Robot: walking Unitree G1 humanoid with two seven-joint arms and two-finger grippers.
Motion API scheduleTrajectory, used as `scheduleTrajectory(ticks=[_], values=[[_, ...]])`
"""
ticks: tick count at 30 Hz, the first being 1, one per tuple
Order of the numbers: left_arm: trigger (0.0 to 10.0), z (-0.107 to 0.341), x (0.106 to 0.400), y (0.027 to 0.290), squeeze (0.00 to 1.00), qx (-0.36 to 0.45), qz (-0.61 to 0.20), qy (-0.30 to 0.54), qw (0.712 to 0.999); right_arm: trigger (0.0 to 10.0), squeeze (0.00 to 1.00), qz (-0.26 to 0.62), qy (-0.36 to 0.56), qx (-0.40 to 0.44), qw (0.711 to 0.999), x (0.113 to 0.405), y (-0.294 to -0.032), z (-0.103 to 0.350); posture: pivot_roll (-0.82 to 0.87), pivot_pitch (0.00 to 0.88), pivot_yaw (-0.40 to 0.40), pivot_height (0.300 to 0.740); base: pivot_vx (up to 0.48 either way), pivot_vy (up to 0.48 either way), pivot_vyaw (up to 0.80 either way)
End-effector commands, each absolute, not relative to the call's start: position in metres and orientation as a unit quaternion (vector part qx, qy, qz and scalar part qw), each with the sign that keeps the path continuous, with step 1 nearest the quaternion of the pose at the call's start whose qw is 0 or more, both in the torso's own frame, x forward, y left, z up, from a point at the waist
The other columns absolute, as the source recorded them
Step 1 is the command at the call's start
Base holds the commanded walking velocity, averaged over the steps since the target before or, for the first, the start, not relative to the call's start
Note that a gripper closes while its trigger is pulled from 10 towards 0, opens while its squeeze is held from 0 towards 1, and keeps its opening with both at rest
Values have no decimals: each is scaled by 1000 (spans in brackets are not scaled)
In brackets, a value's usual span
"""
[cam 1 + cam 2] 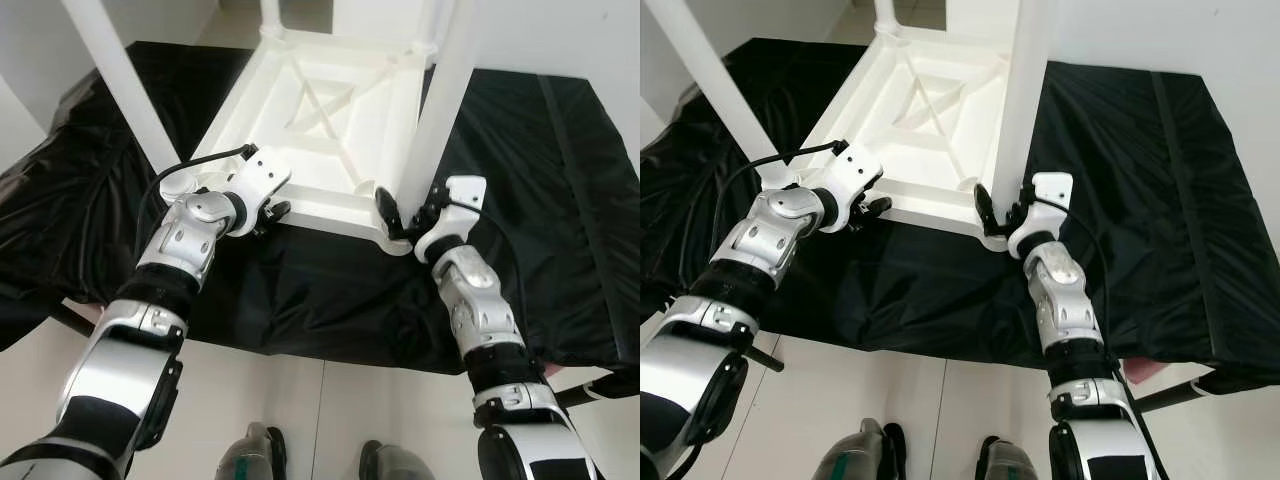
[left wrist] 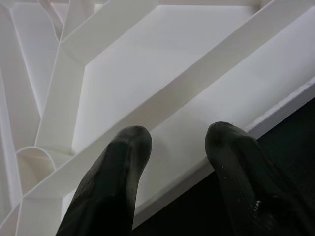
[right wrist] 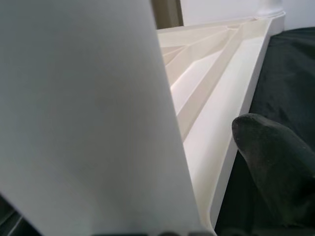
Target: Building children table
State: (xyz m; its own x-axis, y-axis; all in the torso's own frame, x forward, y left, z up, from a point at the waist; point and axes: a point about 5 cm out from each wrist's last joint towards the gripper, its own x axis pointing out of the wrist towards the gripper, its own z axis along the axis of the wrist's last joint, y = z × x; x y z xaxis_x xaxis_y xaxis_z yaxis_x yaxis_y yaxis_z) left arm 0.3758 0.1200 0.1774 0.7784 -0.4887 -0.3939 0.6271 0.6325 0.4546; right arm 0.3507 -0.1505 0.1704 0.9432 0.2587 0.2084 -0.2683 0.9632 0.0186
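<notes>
White tabletop [image 1: 330, 120] lies upside down on a black cloth [image 1: 540, 200], ribbed underside up, its near edge facing the robot. Legs stand up from the corners: one at the near right corner [image 1: 440, 110], one at the near left [image 1: 120, 80], and stubs of others at the far corners. Right gripper [image 1: 400, 215] is at the base of the near-right leg, right where leg meets top; its wrist view shows one black finger [image 3: 275, 167] on the cloth side of the rim w/ the leg close in front, so it looks spread around or beside the leg base, but can't tell if it's actually pinching. Left gripper [image 1: 272, 212] sits at the near edge twd the left corner, fingers [image 2: 118, 167] parted, tips over the rim & a rib, not clamped. Key relation: the near-right leg rises straight up, long axis vertical, directly ahead of the right gripper, so the right arm is nearer it; left prob. just steadies the top.
</notes>
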Motion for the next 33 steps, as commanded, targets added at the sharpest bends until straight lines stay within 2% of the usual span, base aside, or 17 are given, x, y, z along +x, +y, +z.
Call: scheduleTrajectory(ticks=[1, 8, 9, 10, 13, 15, 17, 18, 22, 30, 32, 33], values=[[10000, 123, 345, 121, 0, 242, -485, 286, 790, 10000, 0, 97, -112, 23, 989, 356, -166, 178, 57, 138, 49, 740, 0, 0, 0], [10000, 135, 330, 122, 0, 260, -522, 268, 767, 10000, 0, 103, -115, 19, 988, 361, -164, 180, 61, 140, 46, 740, 0, 0, 0], [10000, 136, 323, 124, 0, 268, -537, 265, 755, 10000, 0, 103, -116, 19, 988, 362, -163, 180, 60, 140, 45, 740, 0, 0, 0], [10000, 141, 310, 127, 0, 284, -566, 258, 730, 10000, 0, 105, -118, 18, 987, 363, -163, 181, 61, 140, 45, 740, 0, 0, 0], [10000, 147, 305, 129, 0, 292, -577, 250, 721, 10000, 0, 106, -119, 18, 987, 363, -163, 180, 60, 142, 45, 740, 0, 0, 0], [10000, 153, 310, 131, 0, 293, -566, 243, 731, 10000, 0, 107, -120, 17, 987, 363, -163, 180, 61, 141, 44, 740, 0, 0, 0], [10000, 165, 322, 131, 0, 293, -542, 226, 754, 10000, 0, 108, -120, 17, 987, 363, -163, 179, 61, 142, 43, 740, 0, 0, 0], [10000, 165, 322, 131, 0, 293, -542, 226, 754, 10000, 0, 108, -120, 17, 987, 363, -163, 179, 61, 142, 43, 740, 0, 0, 0], [10000, 197, 351, 132, 0, 277, -473, 180, 817, 10000, 0, 111, -122, 17, 986, 365, -160, 179, 58, 144, 46, 740, 0, 0, 0], [10000, 229, 371, 133, 0, 272, -415, 119, 860, 10000, 0, 113, -126, 18, 985, 366, -157, 180, 56, 143, 49, 740, 0, 0, 0], [10000, 238, 386, 137, 0, 255, -352, 98, 895, 10000, 0, 115, -128, 20, 985, 366, -155, 179, 55, 143, 54, 740, 0, 0, 0], [10000, 238, 386, 137, 0, 255, -352, 98, 895, 10000, 0, 115, -128, 20, 985, 366, -155, 179, 55, 143, 54, 740, 0, 0, 0]])
